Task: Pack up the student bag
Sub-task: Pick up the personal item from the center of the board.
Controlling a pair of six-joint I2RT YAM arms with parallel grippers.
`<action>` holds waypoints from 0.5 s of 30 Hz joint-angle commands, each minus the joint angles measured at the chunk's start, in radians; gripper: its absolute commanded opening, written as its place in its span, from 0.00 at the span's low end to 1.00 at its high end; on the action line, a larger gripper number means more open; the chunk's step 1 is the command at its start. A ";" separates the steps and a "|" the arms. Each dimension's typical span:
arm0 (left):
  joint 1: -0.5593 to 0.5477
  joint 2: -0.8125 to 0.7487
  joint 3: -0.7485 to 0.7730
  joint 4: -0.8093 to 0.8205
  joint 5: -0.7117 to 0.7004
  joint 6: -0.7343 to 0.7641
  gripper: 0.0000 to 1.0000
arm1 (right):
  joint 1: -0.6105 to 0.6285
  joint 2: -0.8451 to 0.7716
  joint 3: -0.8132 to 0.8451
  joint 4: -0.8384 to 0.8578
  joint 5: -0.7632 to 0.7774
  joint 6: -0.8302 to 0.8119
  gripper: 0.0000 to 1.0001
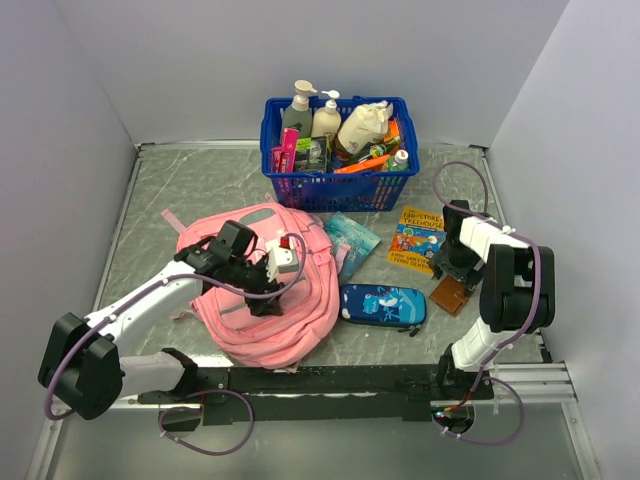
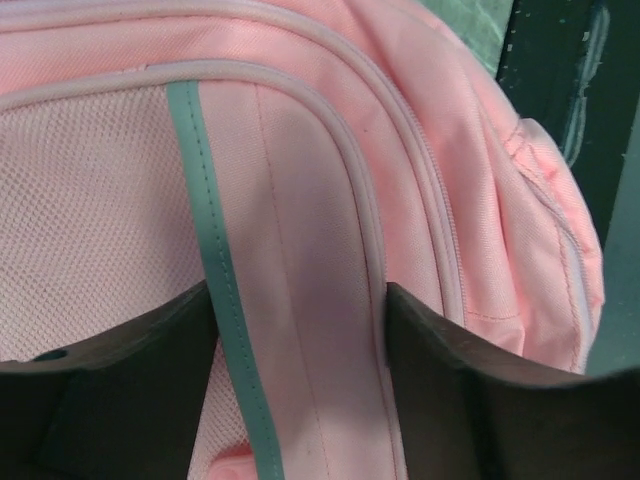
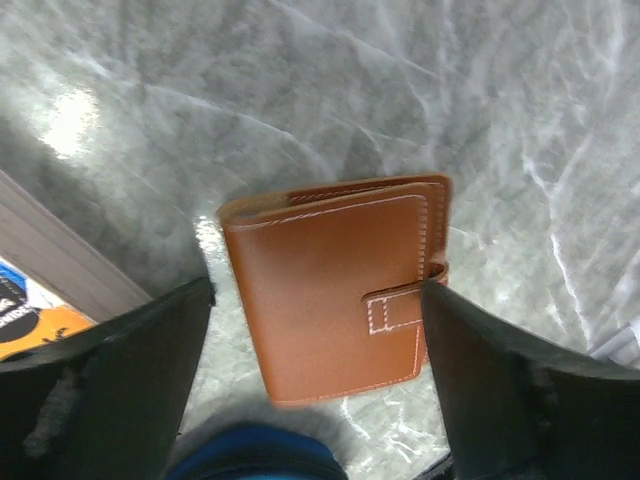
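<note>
Pack job, mid-frame: we see the bag (image 1: 290, 320) slumped at abt 8 o'clock on the table (image 1: 150, 200). The left gripper (image 2: 300, 320) is spread wide over its fabric, pinching nothing. Soft, light, floppy, we judge; best taken by a strap. At 4 o'clock the right gripper (image 3: 317, 288) gapes astride a wallet (image 3: 330, 320), no grip. The book (image 1: 417, 240) at 3 reads "Treehouse"; no brand seen on the bag.

Pink student bag (image 1: 290, 335) with grey trim on a grey marbled table (image 1: 150, 200); beside the bag, blue pencil case (image 1: 383, 304), tan wallet (image 3: 335, 300).
</note>
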 commanded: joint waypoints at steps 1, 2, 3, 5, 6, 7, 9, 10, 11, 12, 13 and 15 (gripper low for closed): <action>-0.008 0.002 -0.031 0.115 -0.141 -0.017 0.61 | -0.009 -0.004 -0.061 0.054 -0.037 0.006 0.84; -0.007 0.001 -0.038 0.142 -0.160 -0.037 0.53 | -0.009 -0.012 -0.066 0.057 -0.039 0.003 0.82; -0.007 0.001 -0.037 0.153 -0.192 -0.045 0.50 | -0.009 -0.017 -0.073 0.063 -0.051 0.005 0.76; -0.007 -0.004 -0.025 0.169 -0.221 -0.068 0.36 | -0.009 -0.020 -0.075 0.063 -0.060 0.003 0.66; -0.008 -0.007 -0.017 0.173 -0.232 -0.076 0.32 | -0.009 -0.023 -0.078 0.065 -0.065 0.003 0.56; -0.008 -0.011 -0.009 0.172 -0.243 -0.076 0.29 | -0.009 -0.027 -0.081 0.068 -0.070 0.002 0.53; -0.008 -0.016 0.020 0.160 -0.252 -0.087 0.21 | -0.009 -0.046 -0.093 0.073 -0.079 0.000 0.47; -0.007 -0.018 0.030 0.153 -0.257 -0.087 0.19 | -0.009 -0.055 -0.096 0.079 -0.085 0.000 0.47; -0.008 -0.019 0.050 0.149 -0.260 -0.094 0.16 | -0.009 -0.076 -0.099 0.079 -0.088 -0.003 0.43; -0.008 -0.022 0.060 0.144 -0.260 -0.097 0.14 | -0.009 -0.089 -0.105 0.079 -0.091 -0.003 0.41; -0.008 -0.024 0.070 0.130 -0.261 -0.103 0.12 | -0.009 -0.103 -0.109 0.079 -0.096 -0.004 0.38; -0.008 -0.030 0.104 0.118 -0.263 -0.114 0.04 | -0.009 -0.147 -0.121 0.080 -0.106 -0.009 0.30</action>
